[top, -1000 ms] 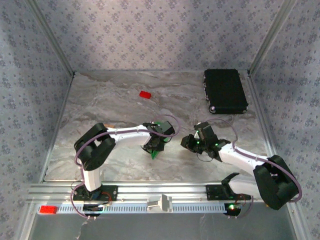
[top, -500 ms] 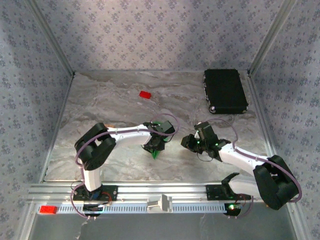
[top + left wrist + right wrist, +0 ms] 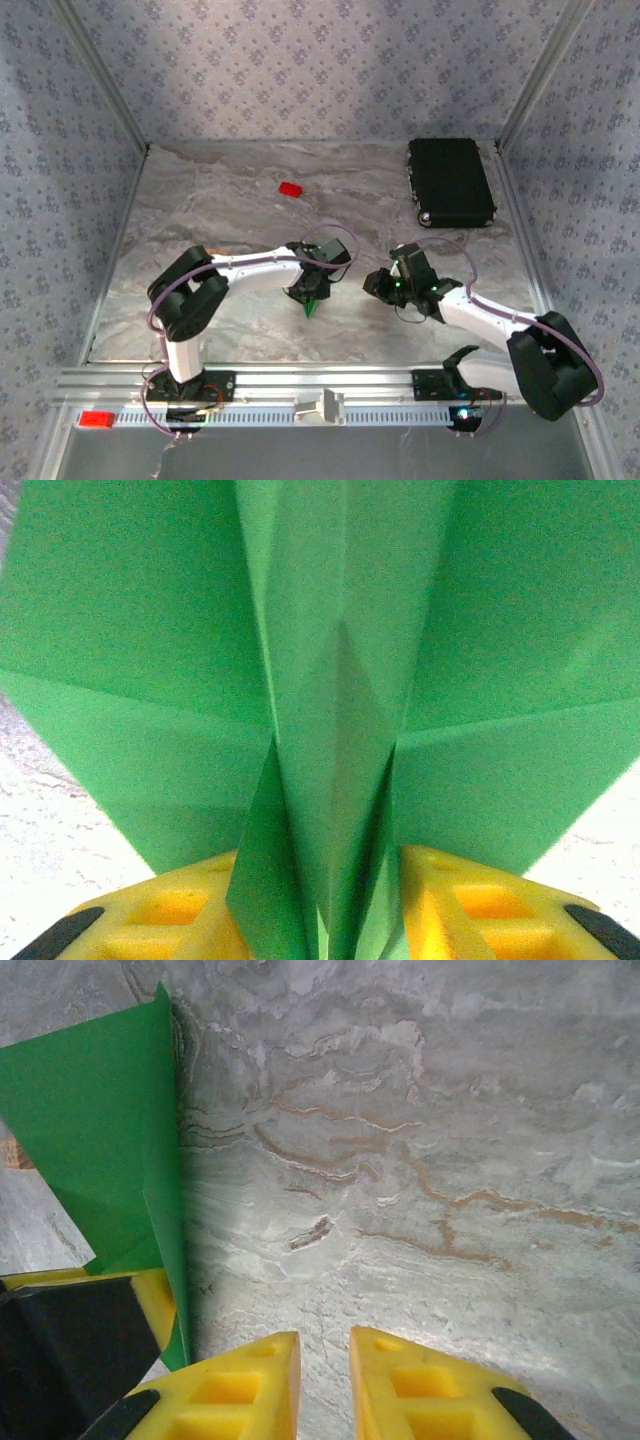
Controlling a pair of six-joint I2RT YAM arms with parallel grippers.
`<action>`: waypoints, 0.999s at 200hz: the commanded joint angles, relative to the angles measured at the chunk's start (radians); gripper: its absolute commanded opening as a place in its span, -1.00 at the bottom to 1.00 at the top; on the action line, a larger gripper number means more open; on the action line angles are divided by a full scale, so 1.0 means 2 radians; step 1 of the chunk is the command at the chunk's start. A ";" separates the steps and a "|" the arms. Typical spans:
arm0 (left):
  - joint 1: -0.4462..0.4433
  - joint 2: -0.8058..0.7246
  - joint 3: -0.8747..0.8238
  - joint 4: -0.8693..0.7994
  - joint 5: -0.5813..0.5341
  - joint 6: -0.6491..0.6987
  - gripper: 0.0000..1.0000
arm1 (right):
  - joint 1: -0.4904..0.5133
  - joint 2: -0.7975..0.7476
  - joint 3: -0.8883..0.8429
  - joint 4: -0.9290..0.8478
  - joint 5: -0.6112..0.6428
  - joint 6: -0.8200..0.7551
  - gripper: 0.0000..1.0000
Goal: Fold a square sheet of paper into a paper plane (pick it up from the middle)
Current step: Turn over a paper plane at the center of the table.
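Green paper plane (image 3: 330, 730), already creased with wings and centre ridge, looks nearly finished, between the left end effector's part-open fingers; right end effector (image 3: 325, 1380) nearly closed, empty.

Bright green paper plane (image 3: 330, 730) between yellow fingers (image 3: 480, 905) (black-tipped); grey marbled table (image 3: 450, 1140) with brown veins; red block (image 3: 291, 189); black case (image 3: 451, 181); blue-grey floral walls (image 3: 320, 70).
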State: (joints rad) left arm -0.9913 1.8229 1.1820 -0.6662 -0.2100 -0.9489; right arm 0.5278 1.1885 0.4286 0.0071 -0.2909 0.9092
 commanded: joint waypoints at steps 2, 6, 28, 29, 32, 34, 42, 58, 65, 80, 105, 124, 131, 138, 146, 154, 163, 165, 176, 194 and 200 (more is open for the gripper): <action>-0.005 -0.030 0.012 -0.028 -0.005 -0.006 -0.19 | -0.005 -0.010 0.009 -0.025 0.006 -0.005 -0.57; -0.005 -0.033 0.012 -0.029 -0.005 -0.006 -0.19 | -0.006 -0.011 0.011 -0.026 0.005 -0.006 -0.57; -0.005 -0.050 0.011 -0.029 -0.005 -0.005 -0.17 | -0.013 -0.017 0.017 -0.039 0.006 -0.013 -0.57; -0.005 -0.051 0.011 -0.029 -0.005 -0.005 -0.17 | -0.013 -0.018 0.017 -0.039 0.006 -0.013 -0.57; -0.005 -0.054 0.011 -0.029 -0.005 -0.004 -0.16 | -0.015 -0.019 0.018 -0.040 0.006 -0.014 -0.57; -0.005 -0.057 0.011 -0.029 -0.006 -0.004 -0.15 | -0.016 -0.020 0.019 -0.041 0.006 -0.015 -0.57; -0.005 -0.066 0.010 -0.028 -0.009 -0.002 -0.15 | -0.020 -0.023 0.021 -0.048 0.008 -0.019 -0.57; -0.006 -0.090 0.005 -0.025 -0.021 0.003 -0.14 | -0.027 -0.034 0.027 -0.059 0.012 -0.026 -0.57; -0.006 -0.102 0.000 -0.022 -0.031 0.006 -0.14 | -0.031 -0.042 0.030 -0.065 0.015 -0.032 -0.56; -0.005 -0.139 -0.017 -0.010 -0.060 0.018 -0.07 | -0.036 -0.060 0.043 -0.083 0.025 -0.051 -0.53; -0.002 -0.213 -0.059 0.017 -0.123 0.043 0.17 | -0.039 -0.100 0.077 -0.134 0.072 -0.100 -0.23; 0.013 -0.277 -0.103 0.044 -0.161 0.070 0.43 | -0.044 -0.124 0.103 -0.168 0.116 -0.136 0.16; 0.024 -0.299 -0.119 0.052 -0.173 0.077 0.53 | -0.045 -0.130 0.111 -0.180 0.141 -0.156 0.29; 0.035 -0.320 -0.136 0.061 -0.181 0.084 0.64 | -0.046 -0.135 0.119 -0.196 0.176 -0.157 0.36; 0.053 -0.343 -0.156 0.074 -0.181 0.101 0.87 | -0.046 -0.138 0.125 -0.210 0.218 -0.162 0.39; 0.074 -0.365 -0.175 0.086 -0.194 0.120 0.98 | -0.046 -0.139 0.128 -0.217 0.260 -0.175 0.41; 0.097 -0.384 -0.191 0.091 -0.205 0.135 0.99 | -0.047 -0.141 0.126 -0.215 0.311 -0.192 0.45; 0.102 -0.388 -0.193 0.091 -0.209 0.139 0.99 | -0.047 -0.141 0.125 -0.213 0.322 -0.194 0.46; 0.130 -0.408 -0.210 0.100 -0.236 0.163 0.99 | -0.049 -0.142 0.112 -0.195 0.384 -0.203 0.50; 0.187 -0.428 -0.240 0.140 -0.256 0.217 0.99 | -0.054 -0.137 0.061 -0.119 0.466 -0.255 0.80; 0.207 -0.430 -0.249 0.156 -0.260 0.236 0.99 | -0.058 -0.134 0.042 -0.075 0.475 -0.302 0.90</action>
State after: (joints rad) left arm -0.6888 1.0012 0.7433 -0.4820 -0.6182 -0.6594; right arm 0.4320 0.9092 0.6250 -0.2977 0.3561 0.5243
